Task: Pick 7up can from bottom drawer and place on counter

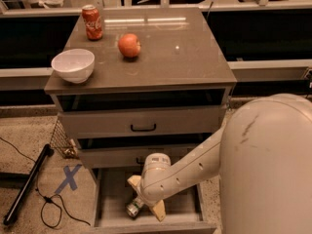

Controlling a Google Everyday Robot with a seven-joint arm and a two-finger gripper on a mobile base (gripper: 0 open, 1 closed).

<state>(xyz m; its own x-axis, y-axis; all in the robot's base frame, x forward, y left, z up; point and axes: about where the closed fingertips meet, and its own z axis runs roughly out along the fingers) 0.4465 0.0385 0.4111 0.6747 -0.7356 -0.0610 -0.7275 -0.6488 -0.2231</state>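
— Camera view, looking down at the cabinet: where do we find the gripper (146,196)?

— We see it low inside the open bottom drawer (113,199), at the end of the pale arm (195,164) that reaches in from the right.

— And the jaws?

— Spread. We make out two tan fingers (133,181) set well apart, one toward the back left of the drawer and one toward the front.

— Where is the 7up can (134,207)?

— It lies on its side on the drawer floor, near the front, its silver end turned toward the front left. It sits at the open side of the spread fingers. We cannot tell whether either finger touches it.

— What do we have on the counter (185,57)?

— A cola can (92,22) stands upright at the back left. An apple (129,45) sits just to its right and nearer us. A white bowl (73,65) rests at the front left corner. All three stand apart from each other.

— Anything on the floor?

— Left of the cabinet we see a blue tape X (69,177) and a black pole (27,191) lying aslant.
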